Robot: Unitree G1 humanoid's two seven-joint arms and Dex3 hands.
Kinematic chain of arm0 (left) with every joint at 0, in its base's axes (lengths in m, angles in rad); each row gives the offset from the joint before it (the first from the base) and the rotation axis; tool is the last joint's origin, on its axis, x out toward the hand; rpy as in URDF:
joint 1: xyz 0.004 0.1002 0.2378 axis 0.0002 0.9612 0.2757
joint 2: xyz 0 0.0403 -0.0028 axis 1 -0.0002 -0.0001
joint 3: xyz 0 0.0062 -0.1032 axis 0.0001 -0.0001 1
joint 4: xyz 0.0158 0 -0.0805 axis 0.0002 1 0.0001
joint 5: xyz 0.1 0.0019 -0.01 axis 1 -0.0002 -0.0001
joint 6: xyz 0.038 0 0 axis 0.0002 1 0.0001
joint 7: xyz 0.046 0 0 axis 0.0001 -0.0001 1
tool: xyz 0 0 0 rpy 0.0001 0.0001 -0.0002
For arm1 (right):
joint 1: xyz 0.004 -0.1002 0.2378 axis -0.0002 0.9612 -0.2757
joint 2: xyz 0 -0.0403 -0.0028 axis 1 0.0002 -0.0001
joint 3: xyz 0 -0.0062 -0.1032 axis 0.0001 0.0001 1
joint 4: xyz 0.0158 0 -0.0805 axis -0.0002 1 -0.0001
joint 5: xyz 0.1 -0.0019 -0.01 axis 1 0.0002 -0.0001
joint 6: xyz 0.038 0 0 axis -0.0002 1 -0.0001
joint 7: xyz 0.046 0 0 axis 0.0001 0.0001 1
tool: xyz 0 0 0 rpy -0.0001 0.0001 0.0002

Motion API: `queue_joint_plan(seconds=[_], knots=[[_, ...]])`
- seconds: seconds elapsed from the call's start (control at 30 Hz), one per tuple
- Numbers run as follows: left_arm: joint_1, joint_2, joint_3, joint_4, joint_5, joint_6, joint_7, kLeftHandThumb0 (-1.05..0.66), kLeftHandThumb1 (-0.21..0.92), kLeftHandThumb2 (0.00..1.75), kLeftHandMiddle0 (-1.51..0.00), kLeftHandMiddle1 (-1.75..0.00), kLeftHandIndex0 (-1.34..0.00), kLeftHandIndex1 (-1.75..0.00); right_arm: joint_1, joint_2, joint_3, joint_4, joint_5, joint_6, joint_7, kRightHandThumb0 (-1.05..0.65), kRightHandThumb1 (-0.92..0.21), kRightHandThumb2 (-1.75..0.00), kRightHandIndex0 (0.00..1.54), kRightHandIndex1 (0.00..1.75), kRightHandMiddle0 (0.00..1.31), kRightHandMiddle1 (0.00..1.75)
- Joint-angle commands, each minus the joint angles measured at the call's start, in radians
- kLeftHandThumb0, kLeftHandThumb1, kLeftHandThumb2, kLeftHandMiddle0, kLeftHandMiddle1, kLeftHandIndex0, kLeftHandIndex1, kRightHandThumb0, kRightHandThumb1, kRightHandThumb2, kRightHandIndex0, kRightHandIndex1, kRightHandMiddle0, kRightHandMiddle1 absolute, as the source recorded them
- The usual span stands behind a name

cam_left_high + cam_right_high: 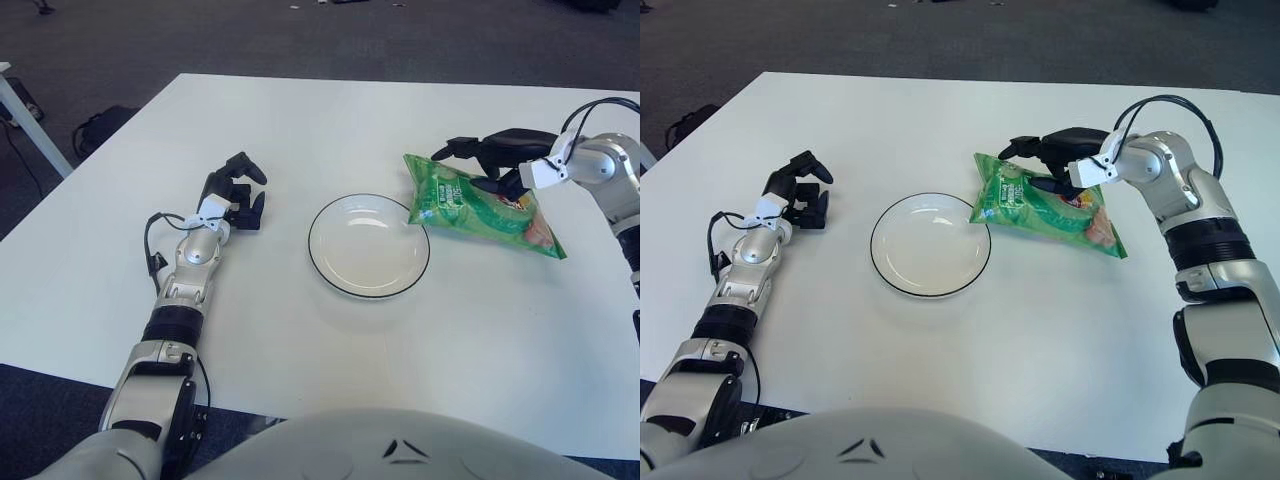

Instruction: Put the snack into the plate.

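A green snack bag [480,205] lies on the table just right of the plate, its lower left corner over the plate's right rim. My right hand [495,160] is over the bag's top edge with its black fingers [1055,150] open, not gripping it. The white plate [368,245] with a thin dark rim sits empty at the middle of the white table [300,120]. My left hand [235,190] shows to the left of the plate, with its fingers curled and nothing in them.
A cable loops above my right wrist [1160,115]. Dark carpet lies beyond the table's far edge, with a white table leg [30,120] and a dark object [100,125] on the floor at the far left.
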Motion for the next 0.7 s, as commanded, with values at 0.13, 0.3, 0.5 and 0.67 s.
queue_joint_plan(seconds=[0.13,0.3,0.5,0.67], knots=[[0.093,-0.031,-0.018,0.089,0.001,-0.005,-0.012,-0.52,0.22,1.44,-1.33,-1.75,-0.7,-1.75,-0.025,-0.016,-0.034,0.003,-0.021,-0.051,-0.058,-0.84,-0.92,-1.06,0.59,1.75,0.0,0.44],[0.096,-0.035,-0.019,0.082,0.002,0.003,-0.009,-0.52,0.22,1.44,-1.34,-1.75,-0.7,-1.75,-0.019,-0.025,-0.047,-0.014,-0.032,-0.066,-0.084,-0.86,-0.92,-1.01,0.17,1.08,0.0,0.41],[0.1,-0.039,-0.02,0.072,0.004,0.007,-0.005,-0.52,0.22,1.43,-1.34,-1.75,-0.7,-1.75,-0.003,-0.008,-0.049,-0.012,-0.073,-0.031,-0.133,-0.91,-0.92,-0.96,0.03,0.47,0.0,0.38],[0.103,-0.04,-0.02,0.066,0.005,0.005,-0.002,-0.52,0.22,1.43,-1.33,-1.75,-0.69,-1.75,0.022,0.003,-0.053,-0.039,-0.083,0.038,-0.144,-0.97,-0.92,-0.92,0.0,0.19,0.0,0.28]])
